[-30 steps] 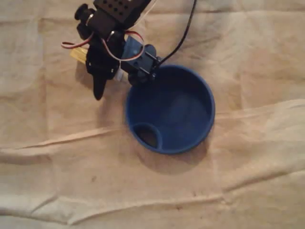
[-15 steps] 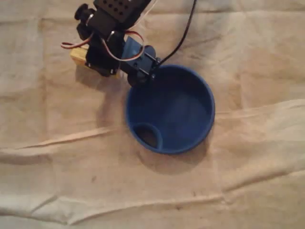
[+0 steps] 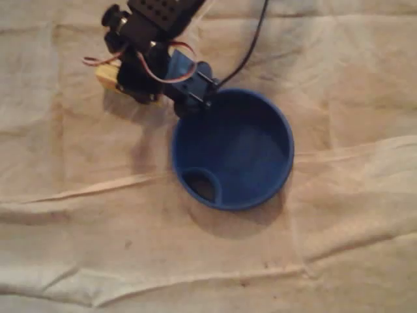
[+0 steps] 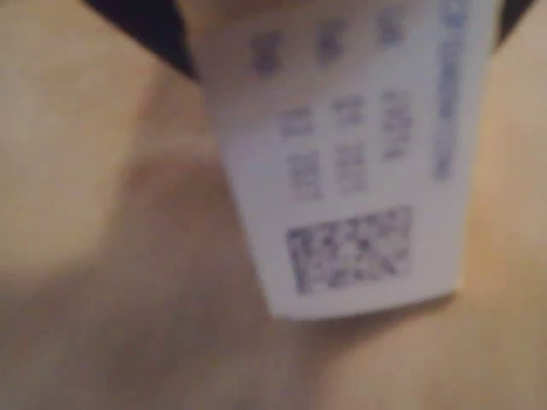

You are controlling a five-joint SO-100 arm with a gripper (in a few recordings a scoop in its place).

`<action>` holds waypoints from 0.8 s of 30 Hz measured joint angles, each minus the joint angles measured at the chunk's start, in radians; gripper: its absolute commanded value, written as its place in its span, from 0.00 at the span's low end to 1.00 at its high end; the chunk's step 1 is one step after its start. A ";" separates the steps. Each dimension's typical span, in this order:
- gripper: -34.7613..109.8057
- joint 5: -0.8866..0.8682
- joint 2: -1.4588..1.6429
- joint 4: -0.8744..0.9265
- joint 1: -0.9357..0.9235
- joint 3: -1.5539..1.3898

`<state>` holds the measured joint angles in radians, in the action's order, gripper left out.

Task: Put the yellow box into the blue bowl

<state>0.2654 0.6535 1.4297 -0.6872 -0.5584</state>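
- The yellow box (image 3: 106,75) sits near the top-left corner of the cloth (image 3: 78,228) in the overhead view, with just a yellow end showing from under the arm; it looks to be resting on the cloth, not yet lifted
- The gripper (image 3: 135,91) is over the box; a second ago one black finger stuck out wide toward the cloth's near edge, and it has since swung in, so the jaws appear clenched on the yellow box
- In the wrist view the box's white label face (image 4: 342,171), with a blurred code square, hangs close between dark finger parts, which fits a grasp
- The blue bowl (image 3: 290,153) stands near the cloth's middle, just right of the gripper, with nothing in it
- Judged from this, the grasp is made; lifting and carrying right over the rim remain
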 measured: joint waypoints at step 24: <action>0.24 0.000 0.382 0.054 -0.063 0.000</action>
<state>0.2654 1.0354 1.4834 -0.7501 -0.5584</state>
